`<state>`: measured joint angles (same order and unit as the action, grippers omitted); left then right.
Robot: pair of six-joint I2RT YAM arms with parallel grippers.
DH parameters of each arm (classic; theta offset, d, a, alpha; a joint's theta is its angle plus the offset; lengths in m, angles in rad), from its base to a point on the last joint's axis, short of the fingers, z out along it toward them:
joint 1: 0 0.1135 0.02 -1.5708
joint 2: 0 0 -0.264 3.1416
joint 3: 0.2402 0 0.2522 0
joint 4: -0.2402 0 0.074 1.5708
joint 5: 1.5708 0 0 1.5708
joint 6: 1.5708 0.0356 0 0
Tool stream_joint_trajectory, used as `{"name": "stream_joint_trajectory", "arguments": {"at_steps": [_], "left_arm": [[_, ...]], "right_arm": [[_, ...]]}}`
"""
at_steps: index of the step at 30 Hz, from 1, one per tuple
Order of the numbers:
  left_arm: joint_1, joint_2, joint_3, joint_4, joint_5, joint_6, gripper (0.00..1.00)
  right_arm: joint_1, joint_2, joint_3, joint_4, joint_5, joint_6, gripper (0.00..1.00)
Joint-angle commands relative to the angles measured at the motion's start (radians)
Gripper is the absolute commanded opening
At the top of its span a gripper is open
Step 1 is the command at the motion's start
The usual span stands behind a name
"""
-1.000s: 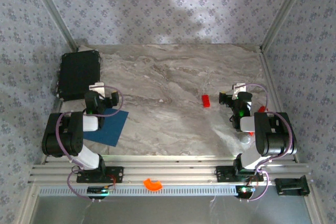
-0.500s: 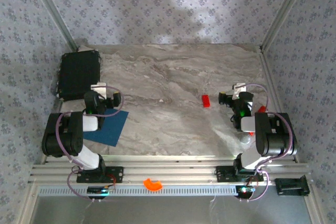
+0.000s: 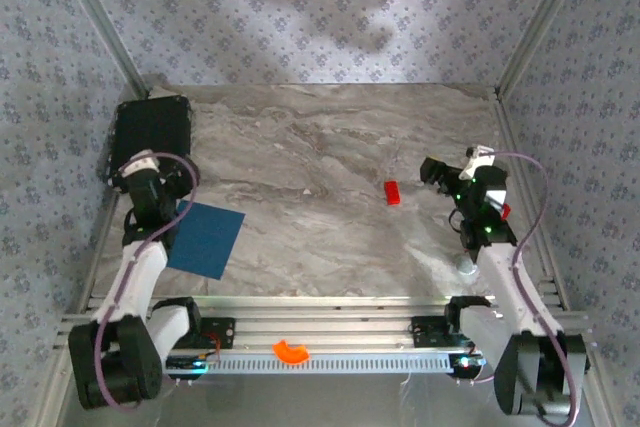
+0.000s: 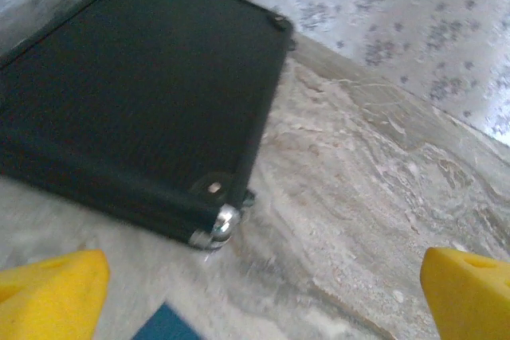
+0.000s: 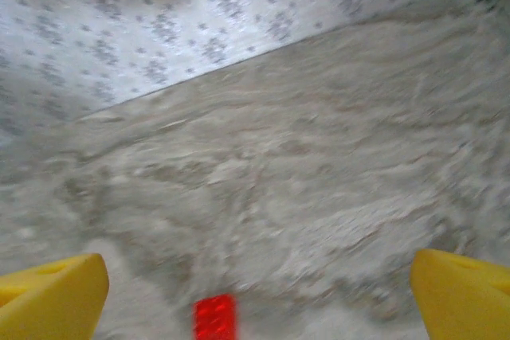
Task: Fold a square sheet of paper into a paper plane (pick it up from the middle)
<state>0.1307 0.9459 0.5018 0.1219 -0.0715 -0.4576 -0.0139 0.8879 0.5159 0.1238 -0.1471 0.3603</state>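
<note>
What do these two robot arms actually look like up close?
The left arm and right arm have chunky black joints joined by white tube sections, with a thin lilac cable looping alongside. The left gripper and right gripper are black, and their fingers are bright yellow.

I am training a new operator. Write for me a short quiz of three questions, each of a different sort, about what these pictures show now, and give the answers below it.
1. Fill the gap: the small red block lies on the table nearer to the ___ arm.
2. In the left wrist view, what lies ahead of the open left end effector? A. the black case B. the small red block C. a white cup
3. True or false: the square sheet of paper lies flat on the table, and no end effector holds it.
Key: 1 right; 2 A; 3 true.
</note>
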Motion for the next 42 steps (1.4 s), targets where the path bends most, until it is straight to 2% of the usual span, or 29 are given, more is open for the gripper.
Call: {"name": "stream_joint_trajectory", "arguments": {"at_steps": [1, 4, 6, 15, 19, 29, 37, 42], "left_arm": [[0.019, -0.069, 0.001, -0.299, 0.109, -0.183, 1.0], [0.019, -0.085, -0.016, -0.416, 0.244, -0.22, 1.0], [0.019, -0.092, -0.035, -0.472, 0.285, -0.226, 1.0], [0.014, -0.131, -0.123, -0.569, 0.333, -0.263, 1.0], [-0.022, -0.126, -0.146, -0.569, 0.337, -0.275, 1.0], [-0.218, -0.01, -0.171, -0.467, 0.303, -0.392, 1.0], [-0.384, 0.094, -0.165, -0.303, 0.281, -0.592, 1.0], [-0.515, 0.17, -0.086, -0.255, 0.248, -0.696, 1.0]], "right_arm": [[0.003, -0.066, -0.034, -0.163, -0.244, 0.24, 0.99], [0.038, -0.092, -0.016, -0.257, -0.278, 0.259, 0.99], [0.069, -0.102, 0.002, -0.323, -0.275, 0.255, 0.99], [0.108, -0.115, -0.014, -0.417, -0.239, 0.261, 0.99], [0.108, -0.109, -0.024, -0.405, -0.227, 0.26, 0.99], [0.109, -0.062, -0.019, -0.389, -0.218, 0.297, 0.99], [0.122, -0.034, -0.038, -0.358, -0.242, 0.327, 0.99], [0.164, -0.011, -0.045, -0.332, -0.247, 0.346, 0.99]]}}
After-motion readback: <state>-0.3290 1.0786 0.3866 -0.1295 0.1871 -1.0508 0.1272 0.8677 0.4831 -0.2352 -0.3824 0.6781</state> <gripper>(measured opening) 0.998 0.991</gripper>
